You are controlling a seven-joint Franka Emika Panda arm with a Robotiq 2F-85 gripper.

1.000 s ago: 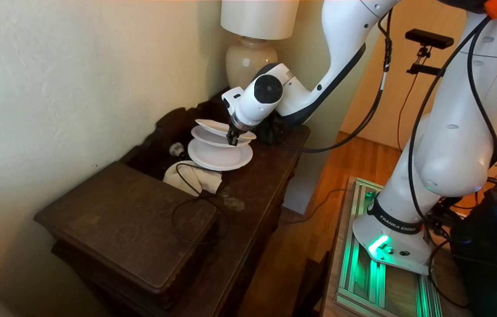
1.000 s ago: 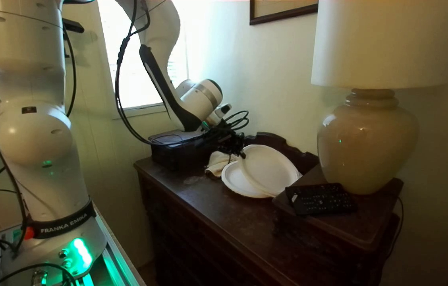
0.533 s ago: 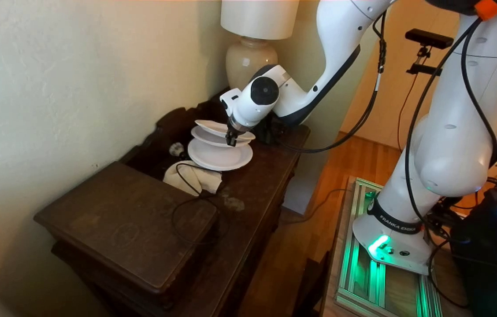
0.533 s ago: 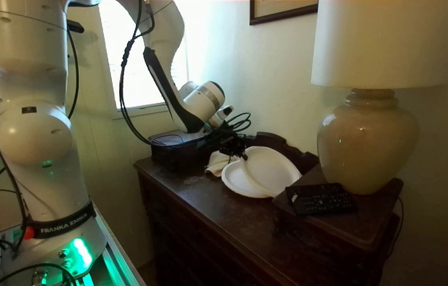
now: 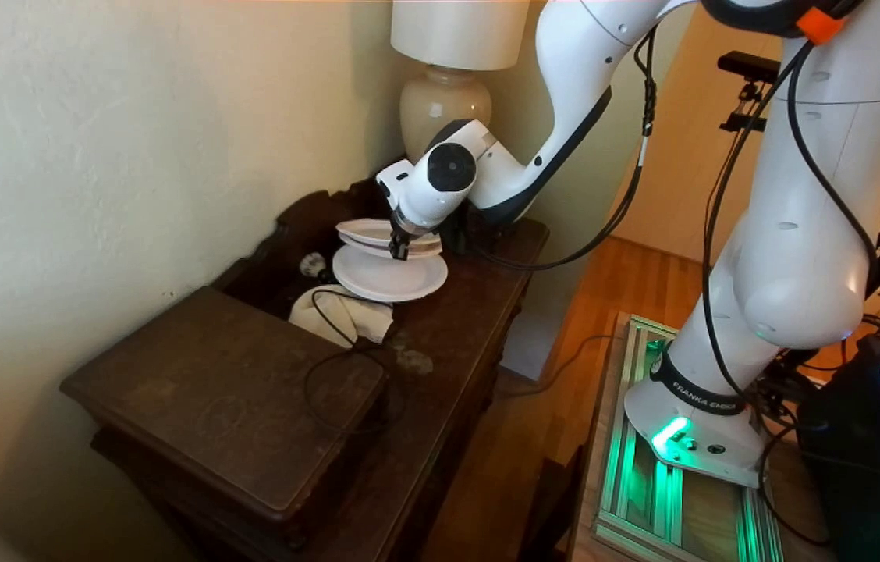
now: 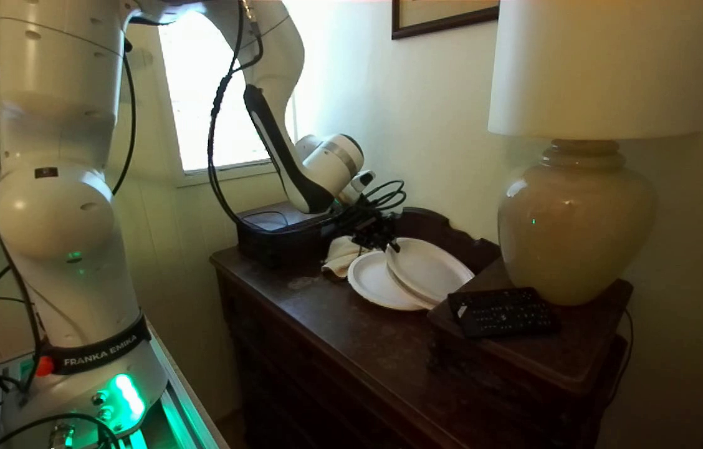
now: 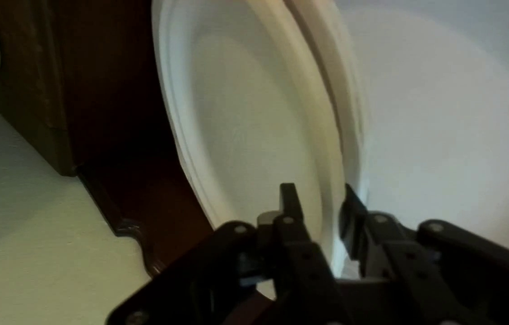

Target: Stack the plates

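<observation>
The gripper is opening around the rim of one plate, face tilted upward toward the lamp.

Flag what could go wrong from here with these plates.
The top plate is tilted, its rim between the jaws (now opening); backing off now might drop it crooked.
In the wrist view, one of the jaws shows close by the rim of the middle plate and could snag it.
Both upper plates lie off-centre from the bottom plate, toward the lamp, so the stack may end up lopsided.
</observation>
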